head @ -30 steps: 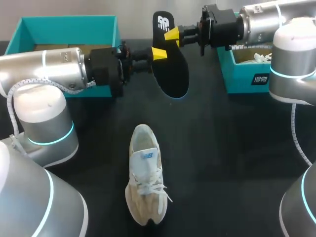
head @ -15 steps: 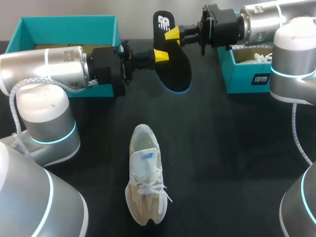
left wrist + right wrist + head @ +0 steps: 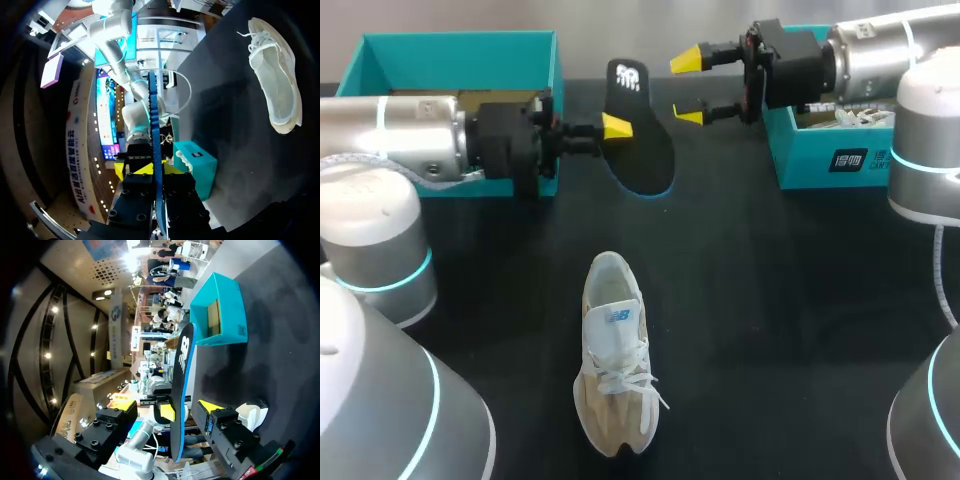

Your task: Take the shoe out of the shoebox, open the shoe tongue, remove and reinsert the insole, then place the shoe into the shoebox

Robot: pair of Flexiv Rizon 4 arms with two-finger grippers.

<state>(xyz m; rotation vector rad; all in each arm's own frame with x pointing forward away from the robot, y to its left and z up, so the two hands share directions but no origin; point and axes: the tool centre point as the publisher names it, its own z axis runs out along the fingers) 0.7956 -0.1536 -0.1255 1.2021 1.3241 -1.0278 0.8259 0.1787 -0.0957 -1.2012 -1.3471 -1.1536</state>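
A black insole (image 3: 638, 135) with a blue edge hangs in the air above the back of the table, and my left gripper (image 3: 617, 127) is shut on its middle. In the left wrist view the insole (image 3: 154, 145) shows edge-on between the left gripper's (image 3: 155, 172) yellow tips. My right gripper (image 3: 690, 88) stands open just right of the insole's top, touching nothing. Seen from the right wrist, the insole (image 3: 179, 385) stands upright ahead of the open right gripper (image 3: 165, 405). The beige shoe (image 3: 613, 355) lies on the table near the front, and it also shows in the left wrist view (image 3: 276, 85).
An open teal shoebox (image 3: 460, 55) stands at the back left behind my left arm. A second teal box (image 3: 820, 155) with white paper inside sits at the back right under my right arm. Black tabletop lies between the shoe and the boxes.
My right gripper has opened, let go of the insole and drawn back to the right. My left gripper has closed on the insole and carried it a little to the left.
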